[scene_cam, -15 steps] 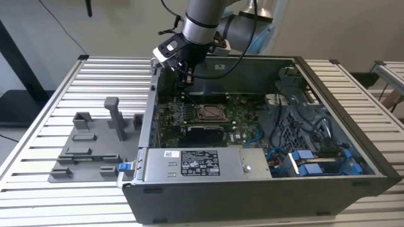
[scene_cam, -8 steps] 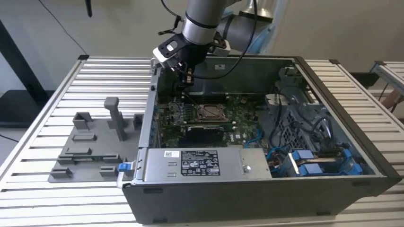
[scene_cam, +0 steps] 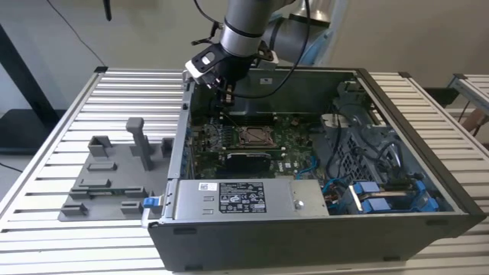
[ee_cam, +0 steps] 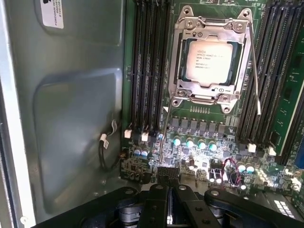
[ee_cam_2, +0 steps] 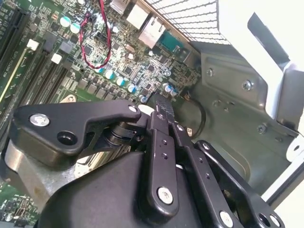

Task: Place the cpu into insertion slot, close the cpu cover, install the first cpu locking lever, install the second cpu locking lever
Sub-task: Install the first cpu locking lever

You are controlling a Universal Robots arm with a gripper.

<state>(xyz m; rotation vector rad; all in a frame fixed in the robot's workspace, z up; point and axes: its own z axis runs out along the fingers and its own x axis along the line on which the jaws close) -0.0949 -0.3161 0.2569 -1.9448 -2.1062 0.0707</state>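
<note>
The cpu (ee_cam: 211, 61) lies flat in its socket on the green motherboard, also seen in the exterior view as the cpu (scene_cam: 252, 136). The cpu cover (ee_cam: 213, 29) is down around it, its cut-out showing the silver top. Two thin wire locking levers stand loose beside the socket: one lever (ee_cam: 255, 76) along one side, the other lever (ee_cam: 163, 133) reaching out to my fingertips. My gripper (ee_cam: 167, 175) (ee_cam_2: 161, 102) is shut, hovering at the case's back corner (scene_cam: 224, 98), on the exterior view's left. It does not pinch the lever's end.
Rows of memory slots (ee_cam: 149, 61) flank the socket. The grey case wall (ee_cam: 71, 118) stands close beside my gripper. A labelled power-supply box (scene_cam: 244, 197) spans the case front, with blue cables (scene_cam: 382, 195) beside it. A grey fixture plate (scene_cam: 114, 172) lies outside the case.
</note>
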